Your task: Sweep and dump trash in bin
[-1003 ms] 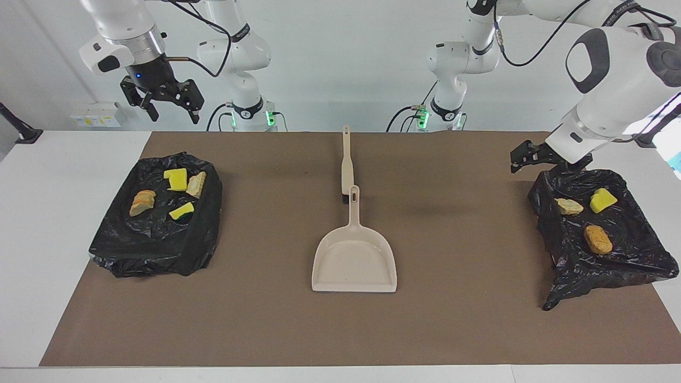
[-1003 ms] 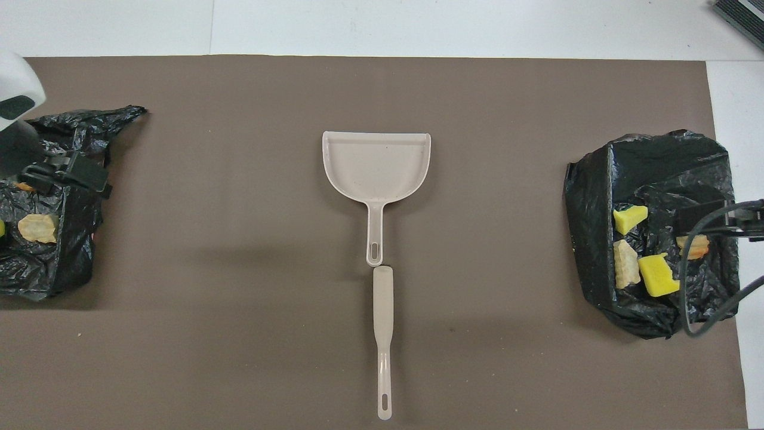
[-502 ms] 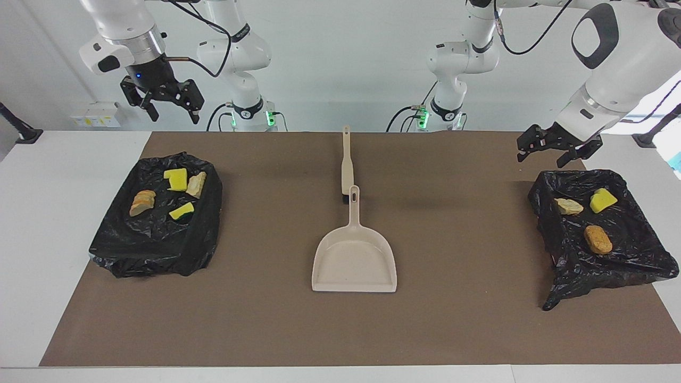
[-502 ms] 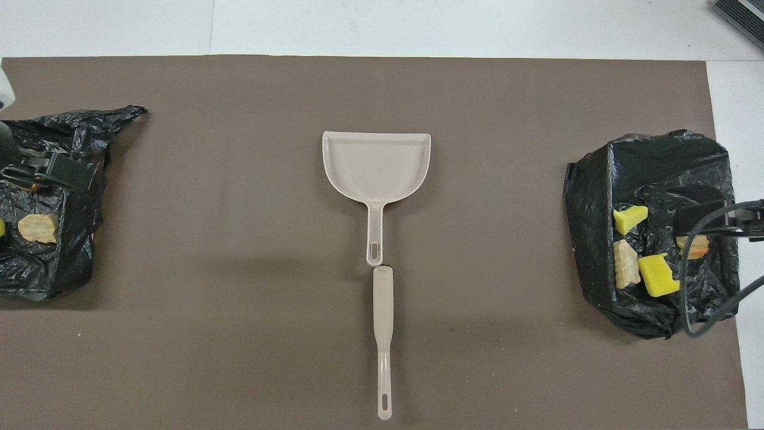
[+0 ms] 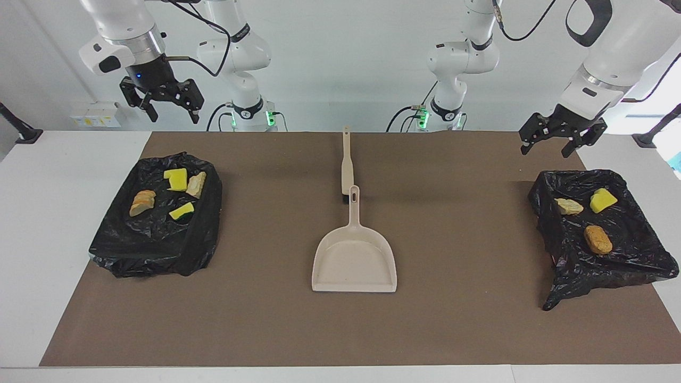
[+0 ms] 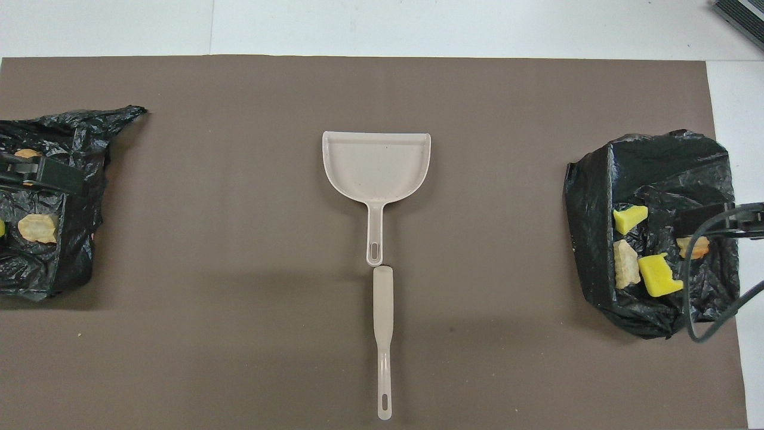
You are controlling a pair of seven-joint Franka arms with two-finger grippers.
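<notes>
Trash lies in two black-lined bins. The bin toward the right arm's end holds several pieces, among them a yellow bit and an orange-tan lump. The bin toward the left arm's end holds a cream lump, a yellow bit and an orange-tan lump. My left gripper hangs open and empty high over that bin's mat-side part. My right gripper waits open and empty, high over the middle of the other bin, front to back.
A beige dustpan lies mid-table on the brown mat, its handle pointing at the robots. The beige brush lies in line with it, nearer the robots, its black bristles by the pan's handle tip.
My left gripper has risen higher over its bin. The right gripper has barely moved. Trash, dustpan and brush stay put.
</notes>
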